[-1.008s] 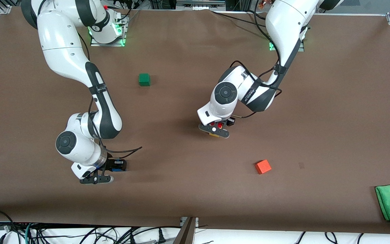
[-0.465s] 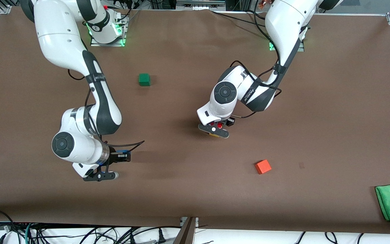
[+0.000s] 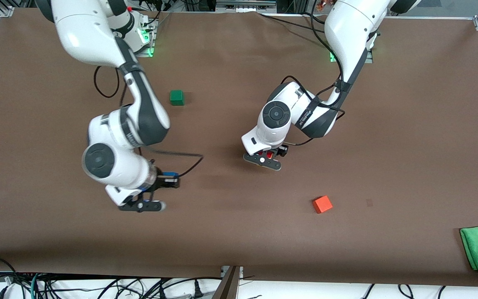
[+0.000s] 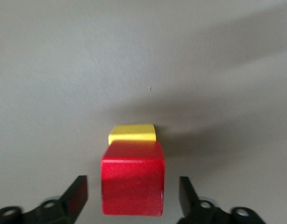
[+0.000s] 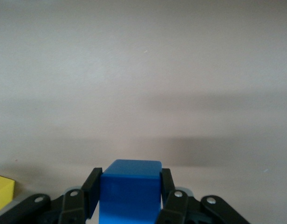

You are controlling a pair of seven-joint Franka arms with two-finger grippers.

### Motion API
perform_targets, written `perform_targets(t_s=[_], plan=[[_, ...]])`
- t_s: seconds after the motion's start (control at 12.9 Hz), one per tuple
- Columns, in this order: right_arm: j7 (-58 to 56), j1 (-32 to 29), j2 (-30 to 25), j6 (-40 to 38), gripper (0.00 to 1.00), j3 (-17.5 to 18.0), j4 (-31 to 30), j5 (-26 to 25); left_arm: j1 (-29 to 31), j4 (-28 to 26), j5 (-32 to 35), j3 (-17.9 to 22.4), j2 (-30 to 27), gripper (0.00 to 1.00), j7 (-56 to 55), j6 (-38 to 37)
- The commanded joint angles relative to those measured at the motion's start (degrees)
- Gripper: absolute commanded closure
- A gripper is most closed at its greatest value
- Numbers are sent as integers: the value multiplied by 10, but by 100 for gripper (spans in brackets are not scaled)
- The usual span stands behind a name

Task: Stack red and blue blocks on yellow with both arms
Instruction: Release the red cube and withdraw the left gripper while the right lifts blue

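Judging from how the cubes lie, we put the task at about its halfway mark. In the left wrist view the red block point(image 4: 133, 178) sits on the yellow block point(image 4: 132, 134), a strip of yellow showing past its edge, and the left gripper point(image 4: 133, 198) has its jaws spread wide, one finger on either side of the red block with clear gaps, so nothing is held there. In the front view that gripper point(image 3: 269, 157) sits just right of the frame's centre, low over the small stack, where only a bit of red point(image 3: 269, 155) shows under the hand. So the first placement looks done, though we cannot tell how squarely red sits on yellow. What is left is the blue block point(image 5: 130, 193): the right wrist view shows it clamped between the jaws of the right gripper point(image 5: 129, 192). In the front view the right gripper point(image 3: 161, 186) is in the lower left part of the frame, over bare table point(image 3: 388, 145), well apart from the stack, with a sliver of blue point(image 3: 171, 175) visible. We judge that the left arm must clear off before blue can go on top. A green cube point(image 3: 176, 97) in the upper middle and an orange cube point(image 3: 322, 204) at lower right lie untouched.
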Motion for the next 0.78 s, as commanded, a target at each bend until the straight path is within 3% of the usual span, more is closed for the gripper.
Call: perform_targets(t_s=[0.0,0.16,0.39,0.7], plan=[[71,25,-2,-12,72,-6,8,-13,29,61,3,1,-7,0,-5,-59],[124,44,-2,-12,72,-5,9,-13,61,91,3,1,-21,0,-5,-89],[218,74,-2,-7,72,-2,9,-13,115,93,3,1,-70,0,-1,-96],[462,178,6,48,71,-3,9,-13,182,93,3,1,-137,0,35,-154]])
